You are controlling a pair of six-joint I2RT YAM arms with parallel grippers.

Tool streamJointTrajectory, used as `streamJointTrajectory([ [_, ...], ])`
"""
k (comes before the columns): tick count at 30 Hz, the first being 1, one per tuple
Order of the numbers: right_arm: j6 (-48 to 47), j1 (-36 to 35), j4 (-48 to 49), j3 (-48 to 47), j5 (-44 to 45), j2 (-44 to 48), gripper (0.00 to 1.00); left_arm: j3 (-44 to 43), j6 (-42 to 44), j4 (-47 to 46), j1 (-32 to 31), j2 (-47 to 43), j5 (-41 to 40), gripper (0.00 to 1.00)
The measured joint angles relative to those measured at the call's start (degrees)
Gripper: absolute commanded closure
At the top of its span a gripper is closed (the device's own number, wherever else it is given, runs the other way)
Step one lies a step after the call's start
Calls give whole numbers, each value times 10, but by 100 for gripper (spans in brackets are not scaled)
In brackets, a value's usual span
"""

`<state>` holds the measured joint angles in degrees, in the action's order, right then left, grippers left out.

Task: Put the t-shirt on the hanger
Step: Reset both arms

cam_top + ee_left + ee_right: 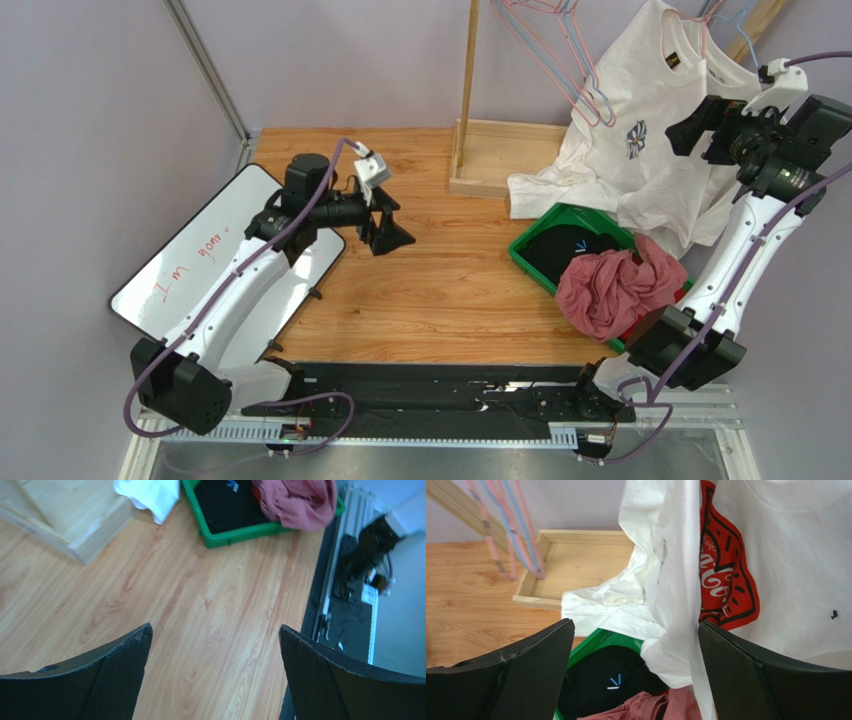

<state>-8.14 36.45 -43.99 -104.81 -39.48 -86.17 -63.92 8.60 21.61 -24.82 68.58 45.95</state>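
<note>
Nearest to the lens, two black fingers (526,670) of the right claw (636,626) stand wide apart and hold nothing, with white cloth just in front of them. Well above the wooden desk (430,300) the left claw (395,222) is also wide and empty, well apart from the work. Up at the far right the t-shirt (640,100) hangs spread out, its lower part sagging toward the wooden tray (490,155) and the green bin (530,255). A pink hook at its collar is, I think, the hanger (690,19); the rest of the wire is hidden in the cloth. I judge that the hanging step is nearly finished. The next move calls for the right arm to draw back cleanly, without catching a fold. Close beside hangs another white shirt with a red graphic (726,580), which may snag. Below, a reddish garment (615,285) fills the bin, and spare wire hangers (560,50) dangle to the left of the shirt.
</note>
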Motion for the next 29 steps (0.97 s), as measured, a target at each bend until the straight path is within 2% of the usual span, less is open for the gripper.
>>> streamJointTrajectory([
  [5, 34, -3, -9, -36, -52, 59, 0, -95, -84, 20, 65, 42, -25, 1],
  [9, 46, -39, -35, -61, -87, 107, 0, -139, -104, 54, 117, 47, -48, 1],
  [14, 33, -191, -95, -64, -93, 128, 0, -175, -104, 149, 164, 46, -84, 1],
  [18, 7, -328, -129, 0, -65, 132, 0, -178, -83, 231, 185, 30, -127, 1],
  [22, -32, -439, -155, 89, -17, 132, 0, -144, -56, 289, 189, -36, -170, 1],
  [26, -68, -511, -171, 165, 31, 135, 0, -102, -40, 334, 189, -132, -197, 1],
  [29, -87, -521, -175, 203, 54, 148, 0, -77, -29, 357, 189, -189, -218, 1],
])
